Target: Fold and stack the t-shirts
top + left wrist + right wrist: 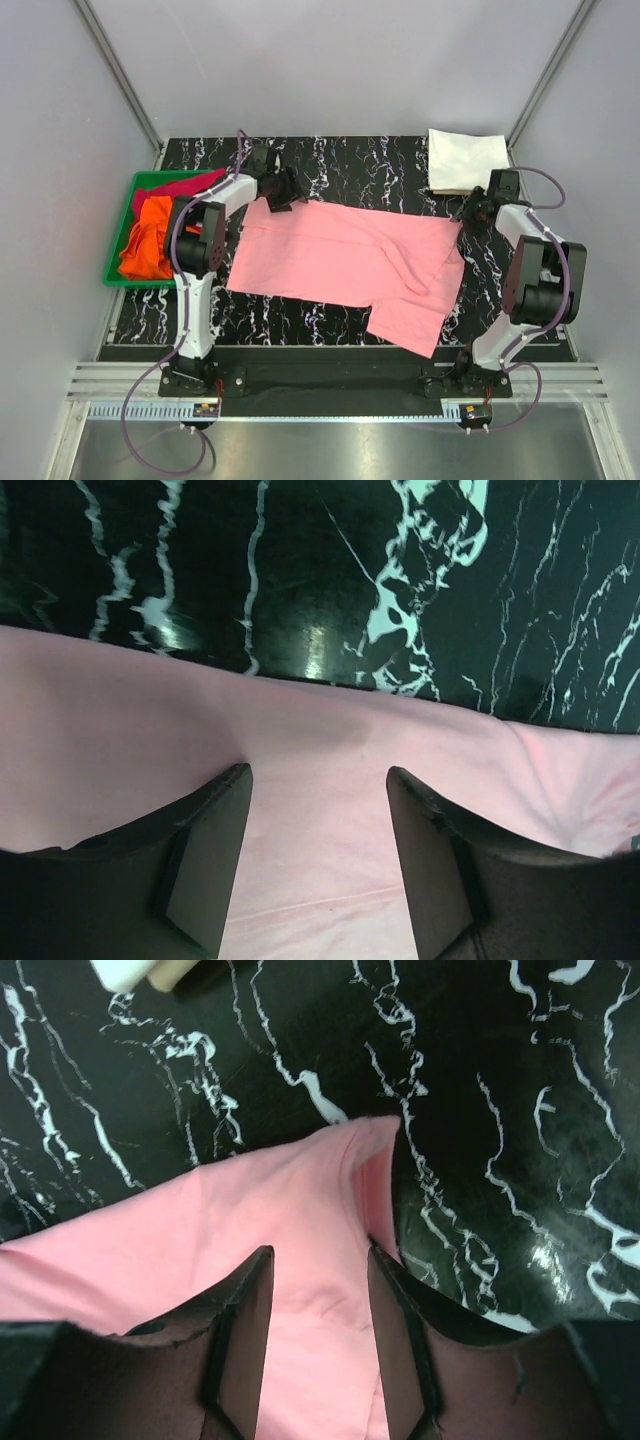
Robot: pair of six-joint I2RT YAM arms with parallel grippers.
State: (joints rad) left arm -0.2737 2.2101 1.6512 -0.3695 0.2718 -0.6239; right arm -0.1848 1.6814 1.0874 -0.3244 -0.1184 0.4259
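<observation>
A light pink t-shirt (pixel 345 262) lies spread across the black marbled table (pixel 380 170). My left gripper (pixel 283 192) is open over the shirt's far left edge; the wrist view shows pink cloth (pixel 320 820) between its spread fingers. My right gripper (pixel 470 213) is open over the shirt's far right corner (pixel 370 1135), with cloth between its fingers in the right wrist view. A folded white t-shirt (pixel 465 160) lies at the far right. The orange t-shirt (pixel 145 240) and the dark magenta-red t-shirt (pixel 185 185) are bunched in the green tray (pixel 125 220).
The green tray stands at the table's left edge beside my left arm. Grey walls with metal frame posts (pixel 120 70) close in the back and sides. The folded white shirt lies just behind my right gripper.
</observation>
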